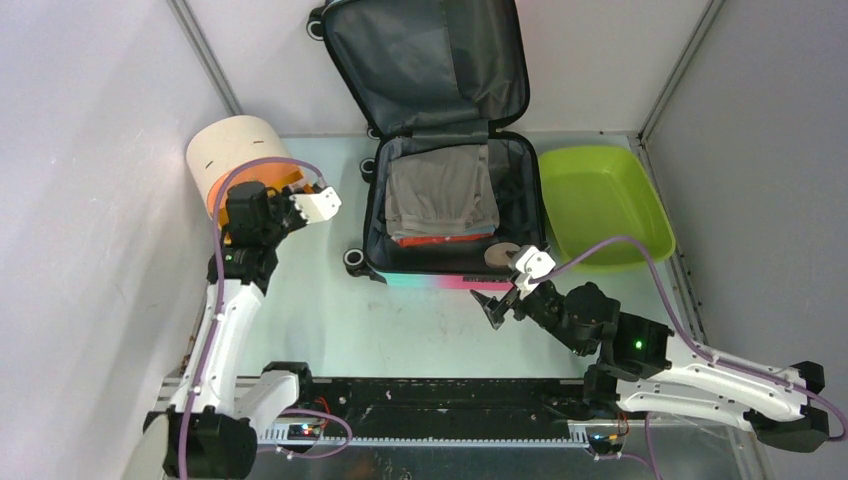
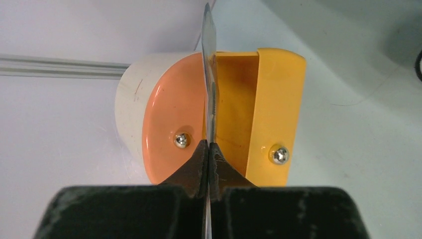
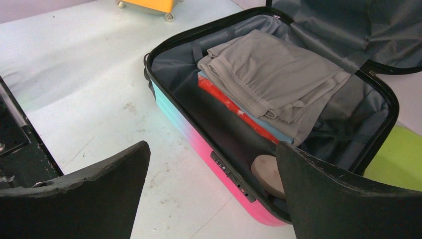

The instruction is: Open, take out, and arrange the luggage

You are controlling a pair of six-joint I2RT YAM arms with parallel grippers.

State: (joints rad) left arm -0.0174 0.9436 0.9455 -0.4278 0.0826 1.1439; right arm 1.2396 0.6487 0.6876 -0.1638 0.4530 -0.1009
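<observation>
The luggage (image 1: 437, 70) lies open at the table's middle, its lid leaning on the back wall and dark grey lining showing. Inside are folded grey clothes (image 1: 440, 190) stacked on red and blue items, with a round tan disc (image 1: 500, 254) at the front right corner. My right gripper (image 1: 503, 295) is open and empty, just in front of the luggage's pink-teal front wall (image 3: 174, 112), near the disc (image 3: 266, 172). The right wrist view also shows the grey clothes (image 3: 271, 74). My left gripper (image 1: 268, 200) is shut on a thin, flat silvery thing, beside the cylinder, far left of the luggage.
A cream-and-orange cylinder (image 1: 235, 150) lies on its side at the back left; the left wrist view shows its orange end (image 2: 164, 114) and a yellow bracket (image 2: 273, 99). A lime-green tub (image 1: 600, 200) sits right of the luggage. Grey walls enclose the table.
</observation>
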